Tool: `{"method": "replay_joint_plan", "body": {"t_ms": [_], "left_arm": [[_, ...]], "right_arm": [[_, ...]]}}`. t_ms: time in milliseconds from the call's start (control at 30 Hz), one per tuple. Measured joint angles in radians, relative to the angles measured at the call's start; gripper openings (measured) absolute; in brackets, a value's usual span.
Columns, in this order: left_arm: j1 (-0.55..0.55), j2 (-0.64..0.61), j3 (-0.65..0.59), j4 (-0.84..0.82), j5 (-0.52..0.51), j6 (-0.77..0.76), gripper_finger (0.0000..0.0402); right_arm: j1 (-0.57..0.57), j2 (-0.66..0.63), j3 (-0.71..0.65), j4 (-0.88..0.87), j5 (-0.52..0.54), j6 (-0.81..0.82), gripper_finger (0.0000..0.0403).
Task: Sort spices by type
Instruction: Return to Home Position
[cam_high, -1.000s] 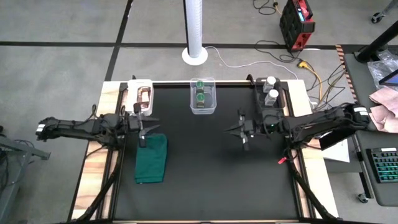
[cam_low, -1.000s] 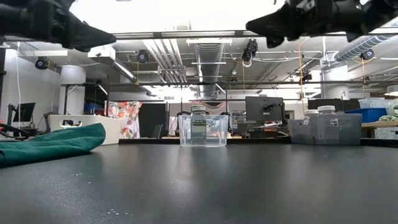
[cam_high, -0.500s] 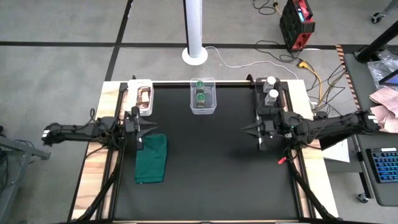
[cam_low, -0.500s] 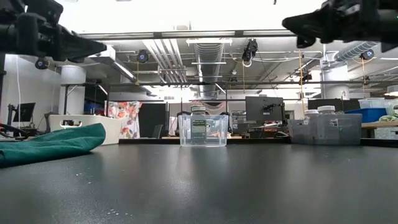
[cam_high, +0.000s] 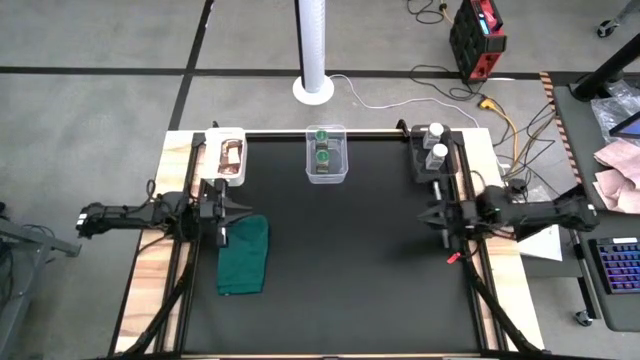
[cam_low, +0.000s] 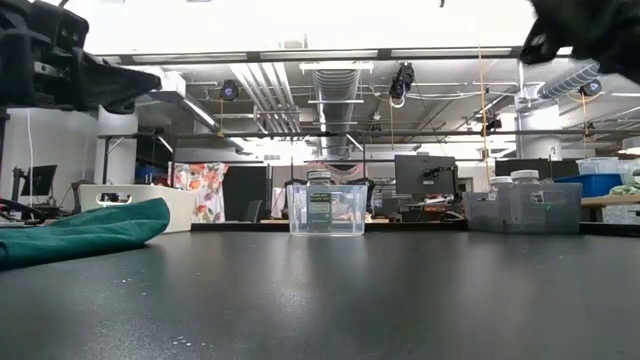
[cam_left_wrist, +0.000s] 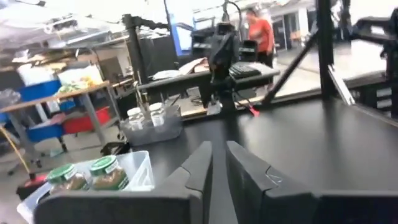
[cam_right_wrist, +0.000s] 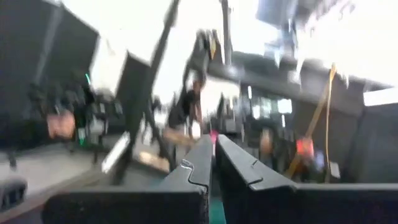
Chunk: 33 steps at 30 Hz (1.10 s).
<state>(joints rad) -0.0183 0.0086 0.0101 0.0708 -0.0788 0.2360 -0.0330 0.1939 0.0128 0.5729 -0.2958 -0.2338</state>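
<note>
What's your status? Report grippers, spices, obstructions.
Left gripper slightly open, right gripper shut, both empty, at edges of mat. Green-lidded jars, white-lidded jars, orange packets each binned separately. Green cloth on mat, blocking nothing.

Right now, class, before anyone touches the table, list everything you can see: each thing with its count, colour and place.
Jars, green lids: two, in the clear bin, back centre.
Jars, white lids: two, clear, in the grey bin, back right.
Packets: orange-brown, in the white bin, back left; count unclear.
Cloth: one, dark green, left side of the mat.
Mat: one, black, covering the table.
Pole: one, white, on the floor behind the table.
Person: one, orange top, far across the room.
Left end effector: slightly open, empty, above the cloth's far end.
Right end effector: shut, empty, at the mat's right edge.
</note>
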Motion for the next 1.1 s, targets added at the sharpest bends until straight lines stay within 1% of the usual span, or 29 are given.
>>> {"method": "replay_joint_plan", "body": {"t_ms": [100,200,267,400,500,700,833,967,1100], "left_arm": [[0.0,-0.002,0.0,-0.032,-0.038,-0.044,0.0017],[0.001,0.015,0.002,-0.027,-0.093,-0.103,0.0006],[0.001,0.032,0.002,-0.029,-0.094,-0.121,0.0003],[0.001,0.068,0.002,-0.029,-0.093,-0.143,0.0002],[0.001,0.089,0.005,-0.034,-0.094,-0.144,0.0002],[0.001,0.117,0.01,-0.042,-0.095,-0.144,0.0002],[0.001,0.131,0.01,-0.038,-0.095,-0.144,0.0002],[0.001,0.144,0.01,-0.037,-0.095,-0.144,0.0002],[0.001,0.155,0.01,-0.036,-0.095,-0.144,0.0002]], "right_arm": [[0.0,-0.088,-0.001,-0.003,-0.025,-0.004,0.0013],[0.0,-0.166,-0.001,-0.067,-0.021,-0.029,0.0013],[0.0,-0.193,-0.002,-0.092,-0.019,-0.044,0.0013],[0.0,-0.181,-0.002,-0.122,-0.019,-0.071,0.0013],[0.0,-0.178,-0.002,-0.194,-0.019,-0.078,0.0013],[0.0,-0.174,-0.002,-0.267,-0.017,-0.048,0.0013],[0.0,-0.173,-0.002,-0.34,0.005,-0.065,0.0013],[0.0,-0.173,-0.002,-0.342,0.009,-0.045,0.0013],[0.0,-0.173,-0.002,-0.301,0.009,-0.012,0.0013]]}}
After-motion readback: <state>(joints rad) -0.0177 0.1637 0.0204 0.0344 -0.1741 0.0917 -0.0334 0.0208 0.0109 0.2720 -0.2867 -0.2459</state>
